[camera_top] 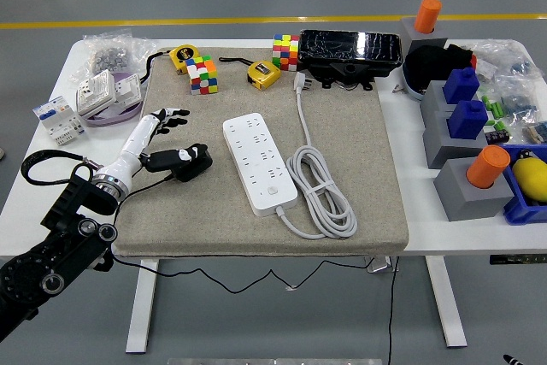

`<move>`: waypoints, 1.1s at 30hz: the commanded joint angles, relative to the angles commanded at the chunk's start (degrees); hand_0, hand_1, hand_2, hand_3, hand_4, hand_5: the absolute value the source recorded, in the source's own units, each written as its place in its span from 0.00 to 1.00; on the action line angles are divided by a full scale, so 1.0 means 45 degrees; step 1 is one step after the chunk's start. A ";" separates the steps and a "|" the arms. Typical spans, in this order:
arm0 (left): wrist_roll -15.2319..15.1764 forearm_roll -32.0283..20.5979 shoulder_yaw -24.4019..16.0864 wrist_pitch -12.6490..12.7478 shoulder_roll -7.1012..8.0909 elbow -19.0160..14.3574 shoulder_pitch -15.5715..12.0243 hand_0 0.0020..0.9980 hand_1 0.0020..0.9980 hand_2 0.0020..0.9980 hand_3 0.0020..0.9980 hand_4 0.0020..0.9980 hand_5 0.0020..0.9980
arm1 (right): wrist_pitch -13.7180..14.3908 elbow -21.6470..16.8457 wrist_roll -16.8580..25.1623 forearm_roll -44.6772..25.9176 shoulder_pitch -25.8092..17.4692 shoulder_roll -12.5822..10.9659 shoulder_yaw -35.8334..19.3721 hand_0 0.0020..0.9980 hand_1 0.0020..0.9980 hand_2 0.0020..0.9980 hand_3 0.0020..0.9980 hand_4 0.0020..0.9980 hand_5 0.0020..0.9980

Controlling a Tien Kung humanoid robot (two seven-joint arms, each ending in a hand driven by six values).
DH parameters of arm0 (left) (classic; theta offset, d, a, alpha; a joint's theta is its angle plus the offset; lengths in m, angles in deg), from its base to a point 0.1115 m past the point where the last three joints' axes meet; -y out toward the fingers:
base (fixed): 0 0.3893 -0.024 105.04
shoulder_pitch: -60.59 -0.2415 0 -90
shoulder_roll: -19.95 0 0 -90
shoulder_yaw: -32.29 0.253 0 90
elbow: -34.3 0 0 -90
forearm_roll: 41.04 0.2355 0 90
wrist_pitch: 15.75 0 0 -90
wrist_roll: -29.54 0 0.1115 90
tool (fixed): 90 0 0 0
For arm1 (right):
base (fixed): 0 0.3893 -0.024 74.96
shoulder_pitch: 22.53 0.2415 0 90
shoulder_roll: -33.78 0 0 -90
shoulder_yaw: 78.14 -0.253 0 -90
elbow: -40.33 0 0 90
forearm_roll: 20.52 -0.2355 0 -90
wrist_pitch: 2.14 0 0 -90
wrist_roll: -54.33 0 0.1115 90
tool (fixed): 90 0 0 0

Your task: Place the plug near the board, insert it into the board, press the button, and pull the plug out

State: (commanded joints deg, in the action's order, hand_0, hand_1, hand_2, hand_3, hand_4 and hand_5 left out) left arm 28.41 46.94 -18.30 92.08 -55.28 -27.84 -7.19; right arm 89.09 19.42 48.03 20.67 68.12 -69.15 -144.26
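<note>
Head view. My left hand (pixel 162 138) reaches in over the grey mat (pixel 359 211) from the lower left. Its black fingers (pixel 171 115) are spread and relaxed, clamped on nothing. A black piece lies just below and beside them, running toward the power strip (pixel 259 162); I judge it to be a separate thing from my hand, but I cannot tell whether it is the plug I am to insert or something else.

The white power strip lies just to the right of my hand, set at a slant, with its round button (pixel 273 191) toward the near end. The strip's own plug (pixel 299 83) lies beyond the strip, well away from my fingers, near the middle of the mat's far edge, at the end of the white cord (pixel 320 194), which runs down and coils on the strip's far side from me.

Step in hand, as I judge it: closing my hand on the plug I am to insert, if that is what the black piece beside it is; it is not yet grasped. To do it well I should close my fingers on the plug's body with the prongs left free, then bring it to the strip.

Hard to make out: what the black piece is, which way the plug's prongs face, the shape of the sockets, and whether the button is raised. My right hand is out of view. The toy cubes (pixel 203 74) and tape measures (pixel 263 73) beyond my hand play no part.
</note>
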 joint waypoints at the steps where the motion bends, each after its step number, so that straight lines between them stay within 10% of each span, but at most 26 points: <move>1: 0.0026 0.0212 0.0047 0.0016 -0.0007 0.0030 -0.0010 0.79 0.85 0.80 0.82 1.00 0.35 | -0.0003 0.0006 -0.0001 -0.0003 -0.0004 0.0006 0.0004 0.54 0.65 0.66 0.56 0.90 0.42; 21: 0.0899 0.2543 0.0861 0.1072 -0.0365 0.1031 0.0242 0.65 0.68 0.69 0.69 1.00 0.29 | 0.0050 -0.0026 0.0056 -0.0013 0.0046 -0.0031 0.0028 0.54 0.65 0.66 0.56 0.90 0.42; 22: 0.0950 0.2650 0.0869 0.1096 -0.0383 0.1071 0.0251 0.52 0.61 0.56 0.61 0.91 0.21 | 0.0049 -0.0026 0.0057 -0.0012 0.0045 -0.0031 0.0032 0.54 0.65 0.66 0.56 0.90 0.42; 33: 0.1049 0.2579 0.0894 0.1366 -0.0592 0.1355 0.0365 0.43 0.48 0.50 0.55 0.79 0.16 | 0.0061 -0.0010 0.0076 -0.0044 0.0021 -0.0031 0.0082 0.54 0.65 0.66 0.56 0.90 0.42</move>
State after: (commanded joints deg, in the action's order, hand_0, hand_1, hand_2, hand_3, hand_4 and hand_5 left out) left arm 33.13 58.54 -14.27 98.23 -57.94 -21.74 -5.55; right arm 89.37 19.38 48.37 20.48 68.22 -69.29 -143.89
